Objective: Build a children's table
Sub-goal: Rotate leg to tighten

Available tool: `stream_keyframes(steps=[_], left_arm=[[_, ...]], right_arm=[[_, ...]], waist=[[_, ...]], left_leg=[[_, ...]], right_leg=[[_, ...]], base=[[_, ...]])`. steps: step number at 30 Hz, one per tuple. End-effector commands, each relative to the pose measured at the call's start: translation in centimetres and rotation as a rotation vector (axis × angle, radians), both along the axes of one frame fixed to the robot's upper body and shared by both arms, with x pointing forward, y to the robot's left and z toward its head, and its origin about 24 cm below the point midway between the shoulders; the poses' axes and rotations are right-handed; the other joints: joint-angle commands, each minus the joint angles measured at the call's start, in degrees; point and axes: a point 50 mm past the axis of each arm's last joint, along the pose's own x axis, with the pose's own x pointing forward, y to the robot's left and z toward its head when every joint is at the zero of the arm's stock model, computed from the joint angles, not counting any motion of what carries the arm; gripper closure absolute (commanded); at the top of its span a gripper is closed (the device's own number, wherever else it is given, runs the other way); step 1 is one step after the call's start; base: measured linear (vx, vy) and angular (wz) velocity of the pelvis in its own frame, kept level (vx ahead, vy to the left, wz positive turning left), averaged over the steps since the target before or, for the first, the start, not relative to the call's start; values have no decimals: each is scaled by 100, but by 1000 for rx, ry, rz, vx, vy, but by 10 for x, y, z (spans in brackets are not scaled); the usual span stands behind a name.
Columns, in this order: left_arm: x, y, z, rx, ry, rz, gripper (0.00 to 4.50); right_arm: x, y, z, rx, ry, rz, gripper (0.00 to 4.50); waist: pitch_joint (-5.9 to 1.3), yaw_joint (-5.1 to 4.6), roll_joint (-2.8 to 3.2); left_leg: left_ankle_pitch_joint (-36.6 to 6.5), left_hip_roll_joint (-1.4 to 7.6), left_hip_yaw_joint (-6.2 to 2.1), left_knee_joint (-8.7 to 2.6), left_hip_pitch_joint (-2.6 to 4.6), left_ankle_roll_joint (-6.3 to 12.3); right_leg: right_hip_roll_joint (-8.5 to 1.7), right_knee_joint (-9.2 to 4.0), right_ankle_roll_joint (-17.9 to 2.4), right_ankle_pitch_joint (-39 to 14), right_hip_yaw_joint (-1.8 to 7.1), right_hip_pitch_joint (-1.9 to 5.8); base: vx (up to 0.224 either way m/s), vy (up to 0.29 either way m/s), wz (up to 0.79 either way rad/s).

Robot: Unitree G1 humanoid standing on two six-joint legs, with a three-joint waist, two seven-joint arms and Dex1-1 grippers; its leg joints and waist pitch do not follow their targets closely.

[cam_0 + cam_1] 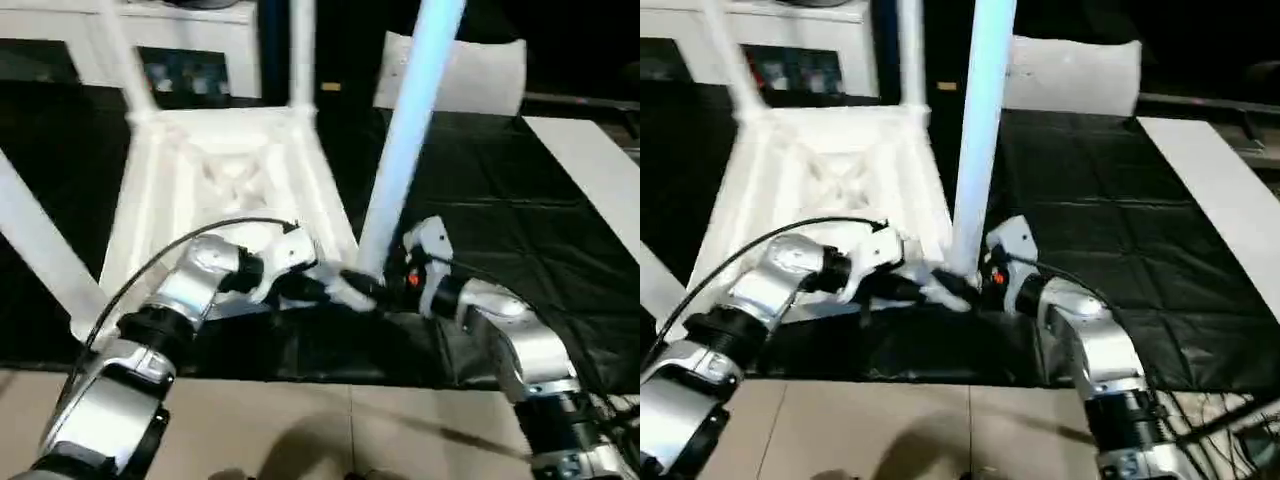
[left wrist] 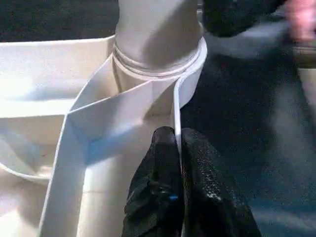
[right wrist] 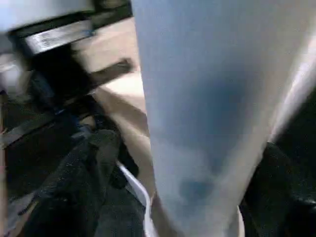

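Observation:
The children's table lies upside down on a black mat. Its white ribbed tabletop [image 1: 230, 170] carries legs standing up from the corner sockets. The nearest right leg [image 1: 410, 130] rises bluish-white from its socket [image 2: 158, 69]. Further legs stand at the back left [image 1: 120, 60], the back right [image 1: 303, 50] and the near left [image 1: 35, 245]. My left gripper [image 2: 177, 143] is shut on the thin rim wall of the tabletop just beside that near-right socket. My right gripper [image 1: 372, 288] is at the foot of the near-right leg [image 3: 207, 98], open, with the leg between its fingers.
White cabinets [image 1: 190, 40] stand behind the table and a flat white bag [image 1: 460, 70] lies at the back right. The black mat [image 1: 500, 190] stretches to the right, up to a white panel [image 1: 600, 170]. Tan floor [image 1: 300, 420] lies below my forearms, with cables [image 1: 1230, 410] beside my right arm.

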Motion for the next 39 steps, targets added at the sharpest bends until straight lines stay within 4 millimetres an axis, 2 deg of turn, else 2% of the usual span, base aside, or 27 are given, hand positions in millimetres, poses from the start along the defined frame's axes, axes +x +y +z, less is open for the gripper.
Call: stream_keyframes(steps=[1,2,4,5,8,10,13,14,17,25,33,36,39], left_arm=[[-2,-13,15,-30,-25,-172,450],[-3,-11,14,-21,-20,-192,450],[-6,-8,12,32,-6,-266,450],[-6,-8,12,32,-6,-266,450],[-9,-7,12,49,13,-328,450],[-11,-7,13,55,25,-370,450],[-12,-6,13,69,30,-412,450],[-12,-6,14,75,27,-423,450],[-11,-5,15,88,22,-436,450],[-10,-4,17,95,14,-441,450],[-9,-1,15,91,12,-425,450],[-8,-2,14,59,18,-384,450],[-6,-8,12,14,18,-290,450]], right_arm=[[-2,-6,4,-14,-10,87,23],[-3,-7,4,-21,-8,114,23],[-7,-10,6,-26,7,229,23],[-7,-10,6,-26,7,229,23],[-14,-12,7,-16,33,341,23],[-17,-14,5,-29,59,406,57],[-21,-15,4,-36,87,465,70],[-22,-15,3,-39,93,482,86],[-23,-16,2,-44,111,519,105],[-22,-15,1,-44,117,538,171],[-22,-10,0,-30,122,527,238],[-22,-6,0,15,134,475,240],[-19,4,-1,54,133,363,244]], waist=[[-376,0,40],[-378,8,42],[-375,87,37],[-376,109,35],[-376,150,27],[-381,171,19],[-386,202,-10],[-386,220,6],[-381,248,2],[-387,257,-8],[-393,262,-5],[-381,251,-5],[-367,235,-1]], left_leg=[[-793,342,-70,-383,50,359],[-783,341,-76,-386,43,364],[-827,339,-64,-378,44,389],[-838,343,-66,-378,39,388],[-816,356,-64,-375,22,378],[-788,356,-65,-368,14,395],[-741,351,-55,-359,13,409],[-726,355,-62,-361,10,400],[-783,359,-61,-367,20,358],[-758,347,-66,-365,16,309],[-720,348,-62,-359,12,309],[-757,338,-66,-370,3,274],[-921,345,-82,-391,27,175]], right_leg=[[-521,-425,-1192,-1059,357,325],[-516,-409,-1219,-993,350,333],[-532,-418,-1231,-984,346,349],[-537,-416,-1225,-1014,346,355],[-539,-409,-1206,-1059,337,366],[-535,-406,-1194,-1094,327,368],[-536,-413,-1158,-1150,326,362],[-541,-410,-1145,-1186,323,355],[-538,-420,-1100,-1301,318,345],[-529,-421,-1035,-1383,311,343],[-531,-408,-1067,-1259,309,350],[-530,-434,-995,-1435,306,356],[-537,-465,-891,-1810,306,331]], base=[[0,0,0],[0,0,0],[0,0,0],[0,0,0],[0,0,0],[0,0,0],[0,0,0],[0,0,0],[0,0,0],[0,0,0],[0,0,0],[0,0,0],[0,0,0]])
